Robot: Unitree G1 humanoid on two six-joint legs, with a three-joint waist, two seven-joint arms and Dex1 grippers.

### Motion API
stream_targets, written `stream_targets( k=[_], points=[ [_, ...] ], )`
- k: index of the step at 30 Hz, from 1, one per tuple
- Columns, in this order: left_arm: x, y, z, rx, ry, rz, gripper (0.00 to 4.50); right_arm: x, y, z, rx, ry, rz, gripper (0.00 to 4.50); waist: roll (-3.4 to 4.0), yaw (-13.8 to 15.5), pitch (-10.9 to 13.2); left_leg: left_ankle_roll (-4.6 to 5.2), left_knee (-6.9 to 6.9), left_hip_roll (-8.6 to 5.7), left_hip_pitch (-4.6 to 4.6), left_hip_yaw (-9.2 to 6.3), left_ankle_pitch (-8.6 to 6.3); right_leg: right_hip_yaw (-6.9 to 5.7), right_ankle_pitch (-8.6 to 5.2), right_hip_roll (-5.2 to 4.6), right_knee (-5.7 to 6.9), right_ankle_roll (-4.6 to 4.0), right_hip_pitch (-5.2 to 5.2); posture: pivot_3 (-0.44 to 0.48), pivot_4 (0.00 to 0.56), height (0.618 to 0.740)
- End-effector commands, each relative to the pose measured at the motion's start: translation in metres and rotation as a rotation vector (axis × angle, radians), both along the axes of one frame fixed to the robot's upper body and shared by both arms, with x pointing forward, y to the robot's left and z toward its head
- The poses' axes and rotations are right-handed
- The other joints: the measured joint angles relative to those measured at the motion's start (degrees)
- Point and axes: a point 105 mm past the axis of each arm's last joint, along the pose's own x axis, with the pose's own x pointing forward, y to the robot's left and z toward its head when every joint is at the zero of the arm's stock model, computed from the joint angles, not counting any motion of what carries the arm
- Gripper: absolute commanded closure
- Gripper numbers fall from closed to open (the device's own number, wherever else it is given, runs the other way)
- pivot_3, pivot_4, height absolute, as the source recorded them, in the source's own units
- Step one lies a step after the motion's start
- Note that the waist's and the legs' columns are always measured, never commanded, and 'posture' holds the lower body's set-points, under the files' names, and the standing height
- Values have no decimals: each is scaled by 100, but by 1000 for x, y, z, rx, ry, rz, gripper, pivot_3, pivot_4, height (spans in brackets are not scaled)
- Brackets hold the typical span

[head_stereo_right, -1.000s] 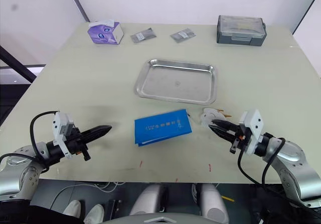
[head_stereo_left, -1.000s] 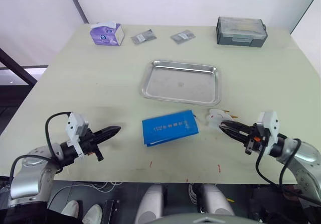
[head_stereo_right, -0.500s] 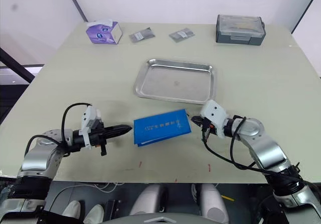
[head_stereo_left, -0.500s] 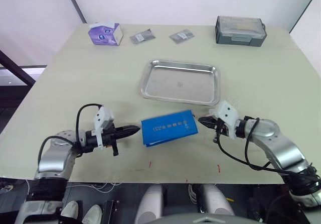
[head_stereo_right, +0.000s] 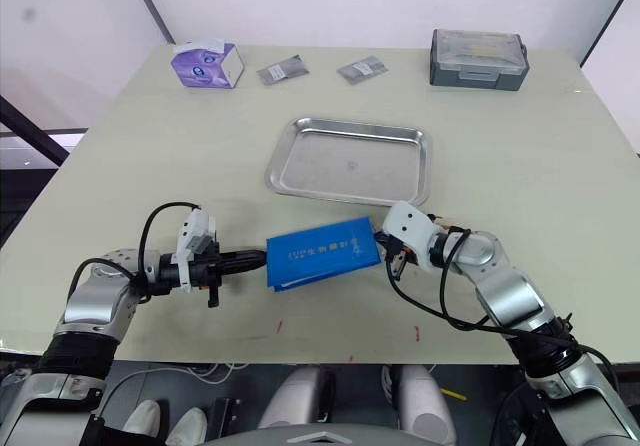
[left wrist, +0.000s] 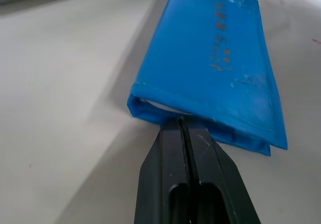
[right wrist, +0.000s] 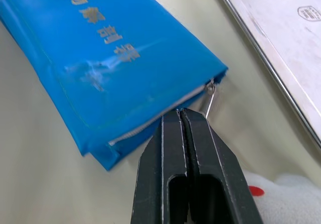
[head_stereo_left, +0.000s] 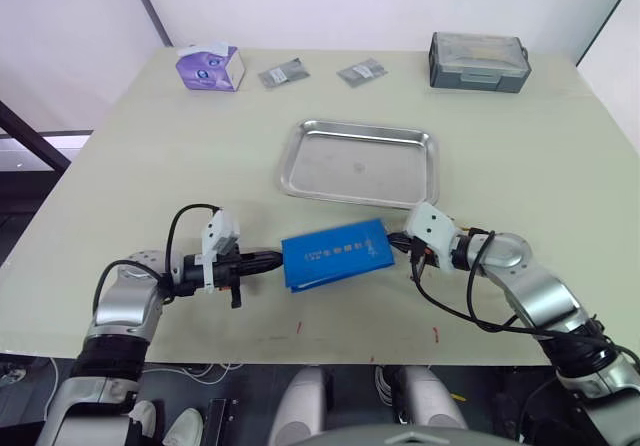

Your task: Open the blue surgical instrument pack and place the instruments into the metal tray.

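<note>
The blue surgical instrument pack lies closed and flat on the table, white print facing up, just in front of the empty metal tray. My left gripper is shut, and its tips touch the pack's left end. My right gripper is also shut. Its tips rest against the pack's right edge, beside a small metal zipper pull. The instruments are hidden inside the closed pack.
At the back of the table are a purple tissue box, two grey foil packets and a grey lidded box. A small white object with a red dot lies under my right gripper. The table's front edge is close behind both arms.
Both grippers have moved inward along the table to the pack's two ends, the left from the left and the right from the right. The pack has not moved.
</note>
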Motion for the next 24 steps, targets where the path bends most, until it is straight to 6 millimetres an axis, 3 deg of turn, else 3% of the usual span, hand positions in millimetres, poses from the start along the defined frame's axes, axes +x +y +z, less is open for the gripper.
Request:
stream_targets(
  k=[1,5,13,18,24],
  points=[
    [3,-14,2,-21,-8,-51,4500,-5,2,7,37,-3,34,4458,0,-1,0,0,0,0,0,0,0,0,0,0,0,0,0,0,150,738],
    [6,-22,2,-26,-10,-79,4500,-15,0,9,55,33,63,4458,0,11,0,0,0,-1,0,-1,0,0,0,0,1,0,0,0,150,738],
    [18,-53,-2,-25,-16,-205,4500,-57,-10,3,84,172,117,4458,1,84,0,0,7,-12,-9,-13,0,-12,0,-6,-6,1,5,0,150,738],
    [22,-64,-1,-27,-22,-256,4500,-64,-21,4,80,177,54,4458,1,90,0,1,7,-14,-9,-15,0,-12,-1,-6,-4,1,5,0,150,738],
    [18,-68,-3,-14,-9,-309,4500,-58,-35,4,63,143,-26,4458,1,71,0,1,8,-15,-11,-17,0,-13,-1,-6,-5,2,6,0,150,738]
  ],
)
